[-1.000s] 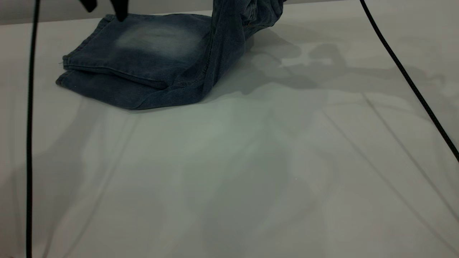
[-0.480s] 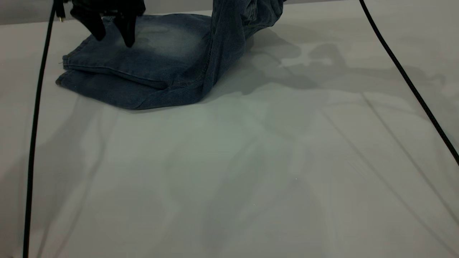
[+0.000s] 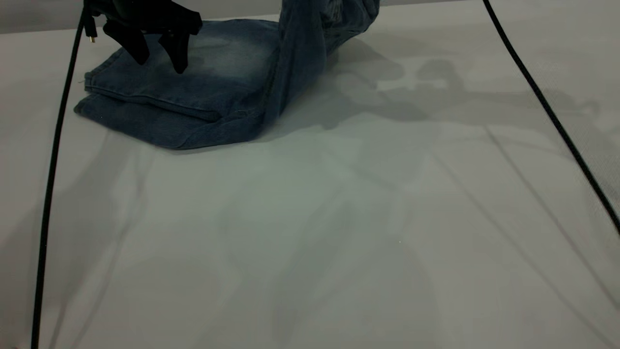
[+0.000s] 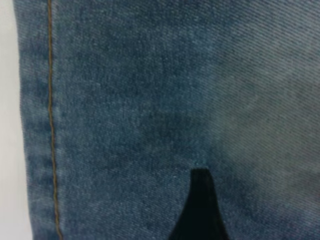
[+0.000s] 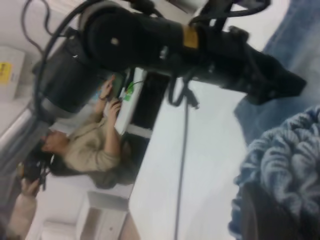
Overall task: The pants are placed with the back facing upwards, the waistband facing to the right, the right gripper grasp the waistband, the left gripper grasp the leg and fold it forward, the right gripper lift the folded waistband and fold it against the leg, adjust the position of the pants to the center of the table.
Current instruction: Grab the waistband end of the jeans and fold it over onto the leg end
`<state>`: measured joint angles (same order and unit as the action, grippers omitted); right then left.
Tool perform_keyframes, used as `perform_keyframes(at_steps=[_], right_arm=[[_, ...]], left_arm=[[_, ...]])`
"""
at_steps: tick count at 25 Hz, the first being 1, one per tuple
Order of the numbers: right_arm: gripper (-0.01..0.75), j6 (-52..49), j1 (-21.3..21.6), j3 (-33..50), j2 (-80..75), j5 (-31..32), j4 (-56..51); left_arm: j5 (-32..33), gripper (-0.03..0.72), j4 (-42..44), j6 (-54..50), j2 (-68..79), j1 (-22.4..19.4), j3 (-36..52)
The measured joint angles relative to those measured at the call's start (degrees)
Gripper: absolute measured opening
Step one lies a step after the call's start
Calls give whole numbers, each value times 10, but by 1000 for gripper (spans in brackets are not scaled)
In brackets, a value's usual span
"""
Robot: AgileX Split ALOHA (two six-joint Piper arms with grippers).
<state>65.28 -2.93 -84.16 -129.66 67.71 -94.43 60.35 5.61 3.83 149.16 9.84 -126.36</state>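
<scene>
Left hand (image 3: 157,55) above faded pants (image 3: 193,92)

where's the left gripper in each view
Exterior: left gripper at upper left, jaws open, above the folded pants.
Left wrist: only one finger shows, over the denim.
Right wrist: its arm crosses the top, gripper at right.
Shared landmark: the pants.

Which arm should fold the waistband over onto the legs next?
Right. The right black end effector holds the ruched denim waistband lifted; the left end effector hovers open over the folded blue denim pants.
</scene>
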Motion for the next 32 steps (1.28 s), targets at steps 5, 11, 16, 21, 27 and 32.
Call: perform_keyframes(at_steps=[5, 11, 16, 21, 27, 32], right_arm=[[60, -28, -25, -35, 1, 3, 14], [60, -60, -62, -85, 1, 0, 16], [60, -69, -91, -106, 1, -11, 16], [59, -69, -106, -106, -3, -43, 17], [59, -61, -113, -106, -3, -61, 16], [59, -49, -125, -106, -3, -96, 15]], left_arm=[[1, 531, -5, 0, 3, 0, 0], [1, 531, -14, 0, 5, 0, 0], [0, 531, -15, 0, 5, 0, 0], [5, 531, -12, 0, -7, 0, -1], [17, 531, 17, 3, -55, 0, -15], [61, 531, 20, 3, -93, 0, -63]])
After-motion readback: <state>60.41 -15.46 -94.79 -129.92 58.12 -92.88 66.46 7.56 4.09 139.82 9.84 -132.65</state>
